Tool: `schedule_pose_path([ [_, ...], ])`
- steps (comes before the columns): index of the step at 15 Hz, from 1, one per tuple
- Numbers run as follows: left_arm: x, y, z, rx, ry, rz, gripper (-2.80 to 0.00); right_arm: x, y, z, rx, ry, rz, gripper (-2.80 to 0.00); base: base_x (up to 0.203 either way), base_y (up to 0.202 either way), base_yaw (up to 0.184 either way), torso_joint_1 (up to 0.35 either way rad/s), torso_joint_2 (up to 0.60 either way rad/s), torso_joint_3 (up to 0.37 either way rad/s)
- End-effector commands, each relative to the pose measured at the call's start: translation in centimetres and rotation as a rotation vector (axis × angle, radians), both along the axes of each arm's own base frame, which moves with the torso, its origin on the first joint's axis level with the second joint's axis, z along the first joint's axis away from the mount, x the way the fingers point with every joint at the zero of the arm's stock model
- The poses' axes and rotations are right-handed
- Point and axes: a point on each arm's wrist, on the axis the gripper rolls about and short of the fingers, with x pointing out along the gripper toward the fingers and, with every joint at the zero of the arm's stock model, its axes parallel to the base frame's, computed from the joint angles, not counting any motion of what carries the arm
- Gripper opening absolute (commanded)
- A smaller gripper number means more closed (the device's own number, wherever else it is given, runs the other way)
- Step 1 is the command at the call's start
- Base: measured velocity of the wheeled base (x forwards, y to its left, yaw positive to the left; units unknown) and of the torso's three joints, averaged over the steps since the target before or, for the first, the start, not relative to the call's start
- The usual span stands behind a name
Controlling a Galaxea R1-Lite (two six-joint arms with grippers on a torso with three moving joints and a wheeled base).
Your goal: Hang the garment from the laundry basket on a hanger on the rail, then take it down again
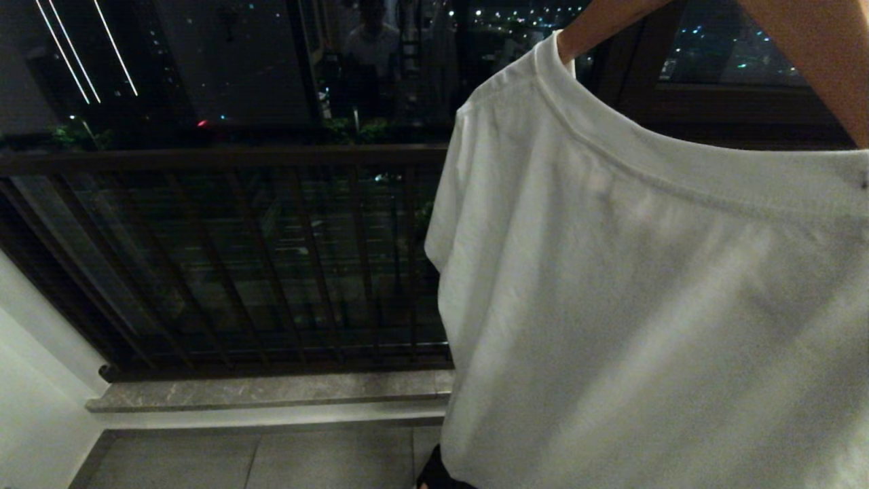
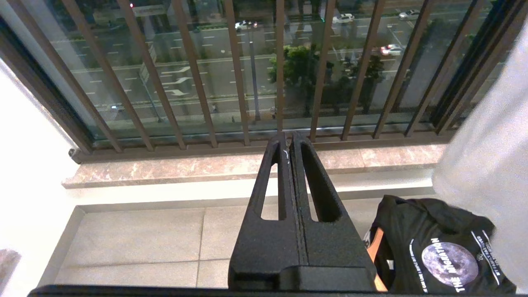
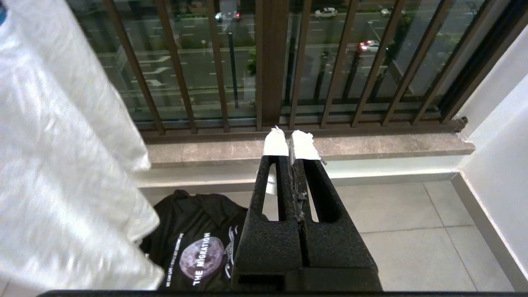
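**Colleague:** What is each end effector doing?

**Me:** I see the left end effector (image 2: 290, 142) clenched on nothing, and the right end effector (image 3: 292, 142) likewise, its tips taped white. Both point at the balcony railing (image 1: 224, 159).

**Colleague:** And the basket?

**Me:** I can't make out a basket rim. A black printed T-shirt (image 2: 433, 251) lies bunched on the floor tiles (image 3: 396, 210), something orange at its 9 o'clock edge. A white T-shirt (image 1: 645, 292), on a wooden hanger (image 1: 597, 24), hangs beside it.

White shirt (image 1: 645, 305) cut off right; hides basket.
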Motion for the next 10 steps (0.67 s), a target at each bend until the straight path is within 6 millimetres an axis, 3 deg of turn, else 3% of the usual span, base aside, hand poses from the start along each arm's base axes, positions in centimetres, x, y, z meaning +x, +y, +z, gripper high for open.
schedule_pose_path([
  [1,0.01,0.00,-0.04,0.000,0.000,0.000,-2.80,-0.01,0.00,0.01,0.000,-0.001,-0.001,-2.80,0.000,0.000,0.000,0.000,0.00,0.000],
  [10,0.00,0.00,-0.05,0.000,0.000,0.000,-2.80,-0.01,0.00,0.01,0.000,-0.001,-0.001,-2.80,0.000,0.000,0.000,0.000,0.00,0.000],
])
